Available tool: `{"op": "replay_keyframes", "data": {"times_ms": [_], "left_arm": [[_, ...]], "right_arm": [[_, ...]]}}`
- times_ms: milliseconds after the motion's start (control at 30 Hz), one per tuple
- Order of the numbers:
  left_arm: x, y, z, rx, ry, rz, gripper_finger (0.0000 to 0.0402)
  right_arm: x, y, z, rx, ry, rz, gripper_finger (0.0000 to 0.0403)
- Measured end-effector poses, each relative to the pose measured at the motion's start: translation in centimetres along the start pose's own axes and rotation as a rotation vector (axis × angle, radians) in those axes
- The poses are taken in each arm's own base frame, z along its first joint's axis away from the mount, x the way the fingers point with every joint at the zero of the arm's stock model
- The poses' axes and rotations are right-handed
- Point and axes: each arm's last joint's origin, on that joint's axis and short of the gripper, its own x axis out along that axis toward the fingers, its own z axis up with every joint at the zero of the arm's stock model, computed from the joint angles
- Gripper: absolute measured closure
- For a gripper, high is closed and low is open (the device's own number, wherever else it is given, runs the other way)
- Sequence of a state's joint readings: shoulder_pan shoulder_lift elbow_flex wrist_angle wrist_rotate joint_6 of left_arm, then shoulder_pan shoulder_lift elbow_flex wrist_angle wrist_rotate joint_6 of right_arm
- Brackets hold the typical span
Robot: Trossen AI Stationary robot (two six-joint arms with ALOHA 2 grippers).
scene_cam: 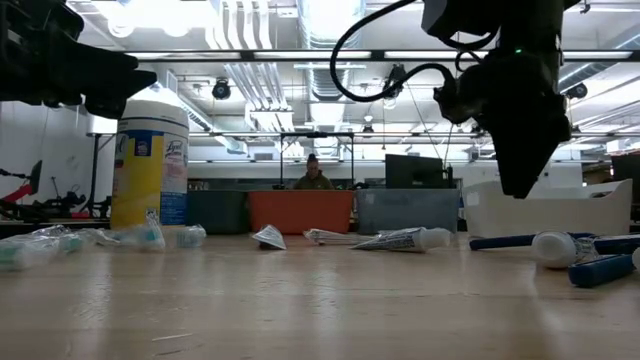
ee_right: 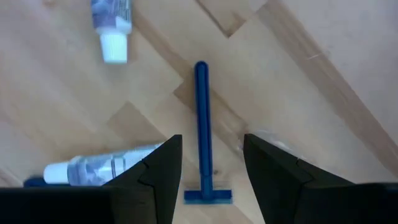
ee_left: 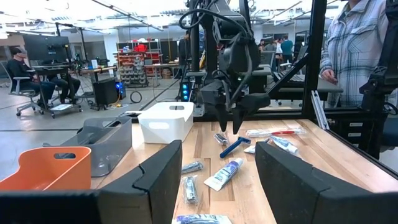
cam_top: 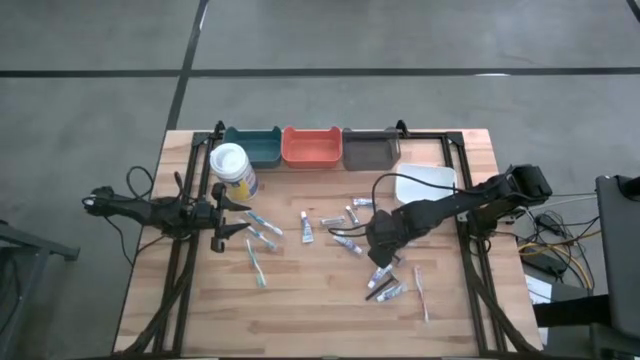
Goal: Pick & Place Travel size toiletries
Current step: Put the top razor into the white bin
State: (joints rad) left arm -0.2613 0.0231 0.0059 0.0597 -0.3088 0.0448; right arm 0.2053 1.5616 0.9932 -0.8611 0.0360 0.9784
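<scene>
Small tubes (cam_top: 307, 230) and toothbrushes (cam_top: 256, 262) lie scattered flat on the wooden table (cam_top: 300, 320). A blue razor (ee_right: 202, 124) lies on the boards, its head toward the wrist. My right gripper (ee_right: 211, 146) hangs open over the razor and points down. One finger stands on either side of the handle, clear above it (ee_left: 230, 121). Two tubes (ee_right: 112, 25) (ee_right: 93, 168) lie beside it. My left gripper (cam_top: 228, 215) waits open and level at the table's left, near the wipes canister (cam_top: 232, 170).
Teal (cam_top: 252, 146), orange (cam_top: 312, 146) and grey (cam_top: 370, 148) bins stand in a row at the far edge, with a white bin (cam_top: 425, 185) at the right. A person (ee_left: 357, 43) stands beyond the table's right side. The near part of the table shows bare boards.
</scene>
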Motion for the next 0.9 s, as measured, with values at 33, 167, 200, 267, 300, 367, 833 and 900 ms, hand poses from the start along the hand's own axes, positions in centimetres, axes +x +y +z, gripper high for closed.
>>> {"op": "replay_keyframes", "data": {"times_ms": [33,167,200,267,300,367,833,900], "left_arm": [[0.0,0.0,0.0,0.000,0.000,0.000,0.0193],[0.0,0.0,0.0,0.000,0.000,0.000,0.0193],[0.0,0.0,0.0,0.000,0.000,0.000,0.0193],[0.0,0.0,0.0,0.000,0.000,0.000,0.0193],[0.0,0.0,0.0,0.000,0.000,0.000,0.0193],[0.0,0.0,0.0,0.000,0.000,0.000,0.0193],[0.0,0.0,0.0,0.000,0.000,0.000,0.0193],[0.0,0.0,0.0,0.000,0.000,0.000,0.0193]], "right_arm": [[0.0,0.1,-0.1,-0.011,0.001,0.000,0.0234],[0.9,0.5,-0.4,-0.030,0.000,-0.035,0.0236],[1.1,0.6,-0.4,-0.032,-0.001,-0.047,0.0236],[1.6,0.7,-0.3,-0.034,-0.004,-0.064,0.0235],[1.9,0.8,-0.3,-0.035,-0.002,-0.067,0.0234],[2.4,0.9,-0.2,-0.037,0.002,-0.073,0.0233],[4.2,1.5,-0.2,-0.059,0.016,-0.094,0.0236],[4.2,1.5,-0.1,-0.074,0.009,-0.087,0.0241]]}}
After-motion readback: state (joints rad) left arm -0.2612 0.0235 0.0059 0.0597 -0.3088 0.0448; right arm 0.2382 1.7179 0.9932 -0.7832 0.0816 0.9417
